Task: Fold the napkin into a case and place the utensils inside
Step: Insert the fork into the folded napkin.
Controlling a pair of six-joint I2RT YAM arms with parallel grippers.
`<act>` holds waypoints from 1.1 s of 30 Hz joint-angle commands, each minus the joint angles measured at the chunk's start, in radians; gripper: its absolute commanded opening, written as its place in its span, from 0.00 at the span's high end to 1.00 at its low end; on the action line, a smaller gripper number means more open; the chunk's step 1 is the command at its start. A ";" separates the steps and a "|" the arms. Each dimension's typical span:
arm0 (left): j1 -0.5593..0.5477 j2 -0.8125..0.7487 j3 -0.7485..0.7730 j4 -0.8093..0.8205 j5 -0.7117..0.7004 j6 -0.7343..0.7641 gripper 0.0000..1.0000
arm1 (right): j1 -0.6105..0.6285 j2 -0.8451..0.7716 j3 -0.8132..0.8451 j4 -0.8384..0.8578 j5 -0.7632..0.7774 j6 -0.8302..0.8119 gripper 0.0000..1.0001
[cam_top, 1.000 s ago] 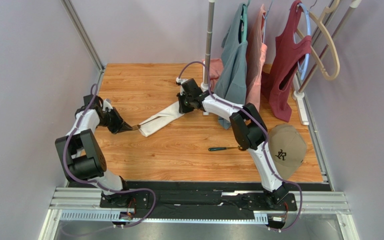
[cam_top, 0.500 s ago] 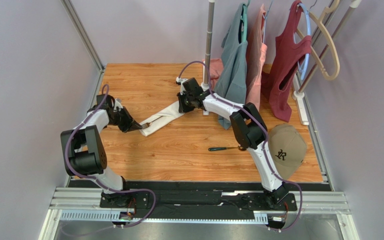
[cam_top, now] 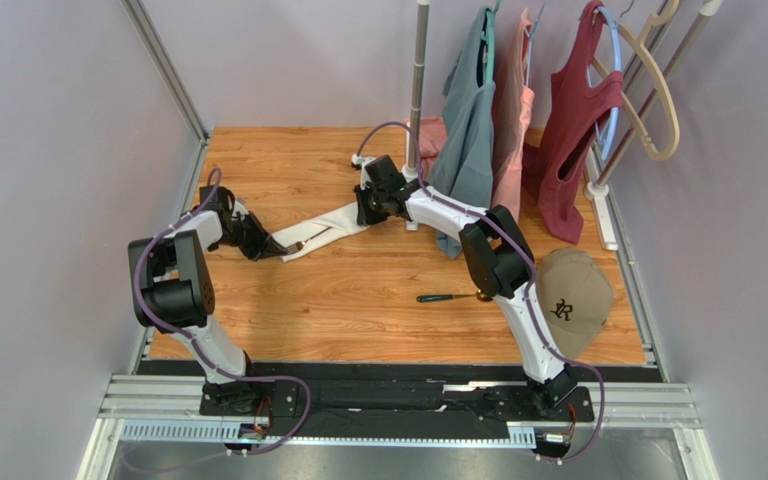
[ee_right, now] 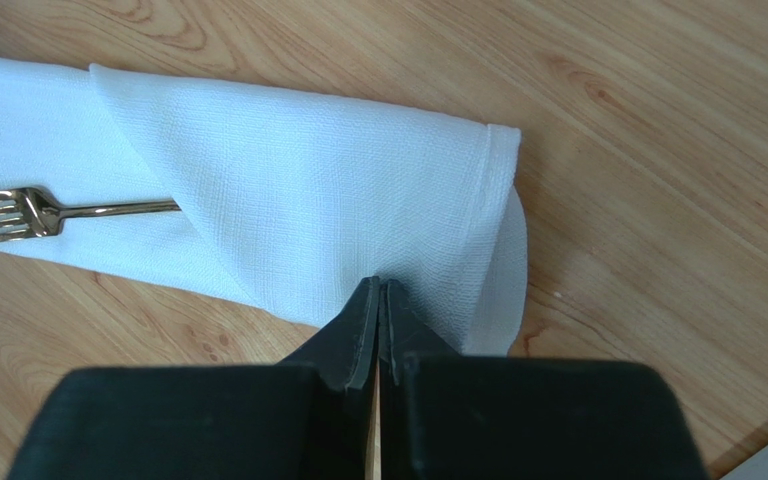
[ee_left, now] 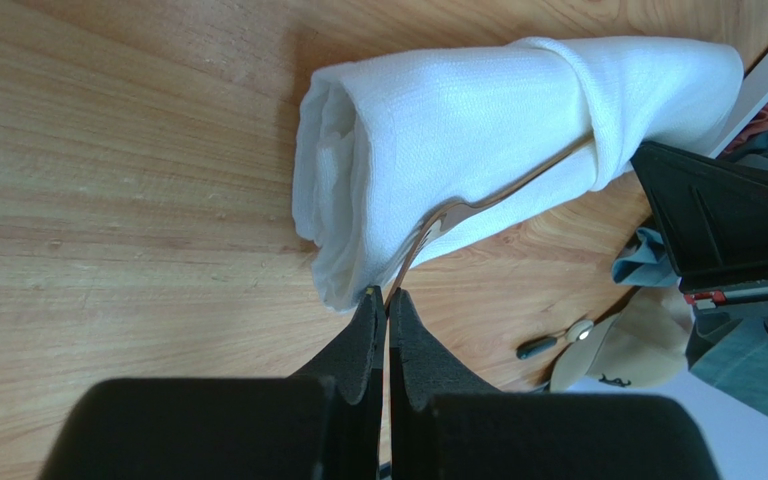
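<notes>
The white napkin (cam_top: 328, 230) lies folded in a long diagonal roll on the wood table; it also shows in the left wrist view (ee_left: 478, 120) and the right wrist view (ee_right: 308, 200). My left gripper (cam_top: 270, 248) (ee_left: 388, 296) is shut on the head end of a metal fork (ee_left: 448, 213). The fork's stem runs under the napkin's fold, and its tines (ee_right: 3, 215) show outside it. My right gripper (cam_top: 368, 208) (ee_right: 380, 285) is shut, with its tips on the napkin's far end. The spoon (cam_top: 448, 297) (ee_left: 548, 343), dark-handled, lies alone on the table.
A tan cap (cam_top: 573, 298) sits at the right edge of the table. A clothes rack with hanging garments (cam_top: 498, 110) and its pole (cam_top: 418, 90) stand at the back right. Grey walls close in the left and right sides.
My left gripper has moved right toward the napkin, sliding the fork farther into the fold. My right gripper and the spoon have not moved.
</notes>
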State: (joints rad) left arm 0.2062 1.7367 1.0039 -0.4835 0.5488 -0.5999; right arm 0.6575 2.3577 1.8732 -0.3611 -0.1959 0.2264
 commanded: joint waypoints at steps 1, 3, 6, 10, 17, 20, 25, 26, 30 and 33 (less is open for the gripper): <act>-0.008 0.011 0.114 -0.053 -0.046 0.057 1.00 | 0.004 0.058 0.012 -0.052 0.012 -0.025 1.00; -0.008 0.018 0.168 -0.131 -0.078 0.115 1.00 | 0.001 0.058 0.015 -0.052 0.018 -0.024 1.00; -0.008 0.018 0.209 -0.187 -0.113 0.181 1.00 | 0.001 0.055 0.018 -0.052 0.026 -0.028 1.00; -0.010 0.090 0.288 -0.243 -0.081 0.242 1.00 | -0.001 0.066 0.033 -0.062 0.032 -0.042 1.00; -0.013 0.214 0.426 -0.294 -0.047 0.284 1.00 | -0.002 0.069 0.038 -0.065 0.021 -0.050 1.00; -0.013 0.260 0.466 -0.297 -0.009 0.273 1.00 | -0.002 0.072 0.043 -0.067 0.021 -0.056 1.00; -0.014 0.284 0.483 -0.308 -0.067 0.293 1.00 | -0.002 0.077 0.052 -0.068 0.016 -0.059 1.00; -0.014 0.282 0.483 -0.311 -0.075 0.299 1.00 | -0.004 0.077 0.053 -0.068 0.016 -0.061 1.00; -0.017 0.267 0.492 -0.310 -0.069 0.316 1.00 | -0.002 0.081 0.058 -0.070 0.016 -0.062 1.00; -0.022 0.270 0.522 -0.342 -0.087 0.334 1.00 | -0.002 0.078 0.060 -0.070 0.019 -0.062 1.00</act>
State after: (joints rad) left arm 0.1955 2.0182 1.4681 -0.7898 0.5102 -0.3199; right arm 0.6556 2.3856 1.9217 -0.3752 -0.1936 0.1864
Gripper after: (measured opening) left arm 0.007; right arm 0.006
